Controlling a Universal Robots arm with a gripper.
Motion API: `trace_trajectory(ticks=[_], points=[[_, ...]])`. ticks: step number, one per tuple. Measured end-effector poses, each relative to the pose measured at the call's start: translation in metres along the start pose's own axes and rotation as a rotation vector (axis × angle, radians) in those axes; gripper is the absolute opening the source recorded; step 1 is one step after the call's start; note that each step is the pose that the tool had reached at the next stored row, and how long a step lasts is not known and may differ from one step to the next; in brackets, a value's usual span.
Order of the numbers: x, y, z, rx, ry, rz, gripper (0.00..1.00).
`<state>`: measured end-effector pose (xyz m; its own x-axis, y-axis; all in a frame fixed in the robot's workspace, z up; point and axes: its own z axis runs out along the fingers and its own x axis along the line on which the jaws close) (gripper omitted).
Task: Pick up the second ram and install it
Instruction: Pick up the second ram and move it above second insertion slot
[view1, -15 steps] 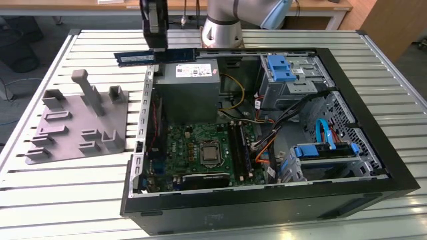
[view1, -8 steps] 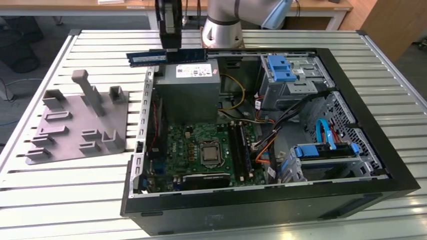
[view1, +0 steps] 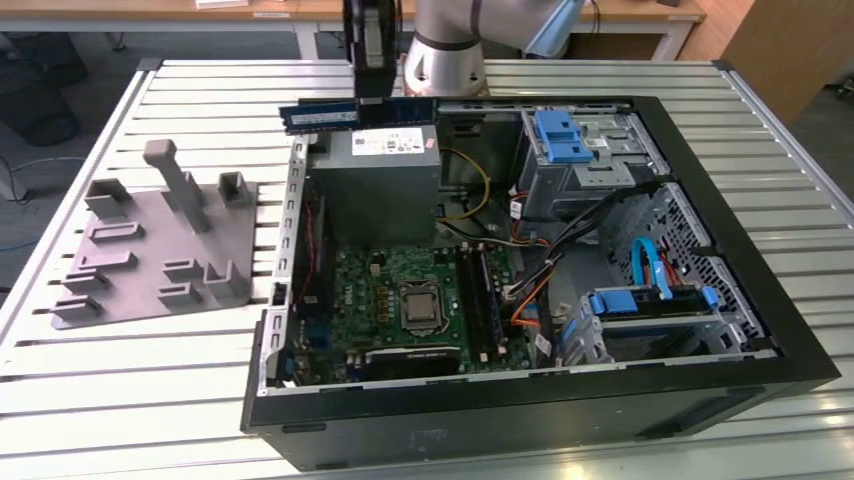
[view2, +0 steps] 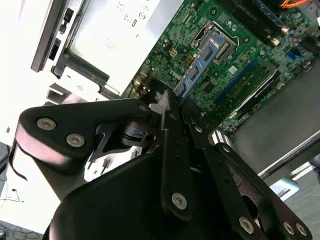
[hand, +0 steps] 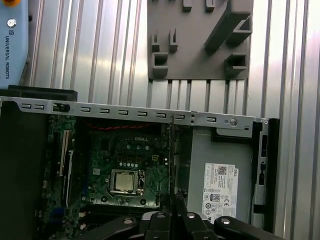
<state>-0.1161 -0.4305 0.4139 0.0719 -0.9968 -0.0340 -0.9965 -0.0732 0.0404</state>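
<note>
Slatted aluminium table (view1: 134, 400) carries the whole set-up, with desks and floor behind it.

Exterior view's left: one grey plastic fixture plate with upright pegs and pockets (view1: 160, 250).

Centre: one black tower computer case (view1: 534, 420) lies on its side with the panel off. Above its far edge the black two-finger gripper (view1: 378, 92) is clenched on the second ram (view1: 334, 115), a long, narrow blue circuit-board stick with black chips and a white label. It is held level and on edge, over the grey metal power supply box (view1: 380, 170) and, as far as I can judge, clear of it. In the second wrist view the second ram (view2: 202, 65) juts out from between the fingertips, with the board well below.

Nearer the camera lies one green motherboard (view1: 387, 290) with one square metal processor socket (view1: 420, 305). The long black memory slots (view1: 483, 295) sit just to the exterior view's right of it.

Judgement on the step in hand, carrying the stick to a slot:
- Keep it parallel to the slots.
- Keep its contact edge down and level.
- Centre it over a free slot before any descent.
- Press straight, not on one end.
- The bundle of orange and black cables (view1: 534, 285) beside the slots could snag it.

Exterior view's right: two blue plastic drive brackets, one far (view1: 561, 135) and one near (view1: 641, 300).

Counts:
- Second ram: one, in the grip.
- Gripper, fixture, case, power supply, socket: one each.
- Brackets: two.
- Slots: number not countable, nor whether any is filled.
</note>
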Motion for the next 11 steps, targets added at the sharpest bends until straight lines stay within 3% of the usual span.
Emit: trace_trajectory(ticks=[11], points=[[0.0017, -0.0233, 0.0003, -0.0001, 0.0000, 0.000, 0.14]])
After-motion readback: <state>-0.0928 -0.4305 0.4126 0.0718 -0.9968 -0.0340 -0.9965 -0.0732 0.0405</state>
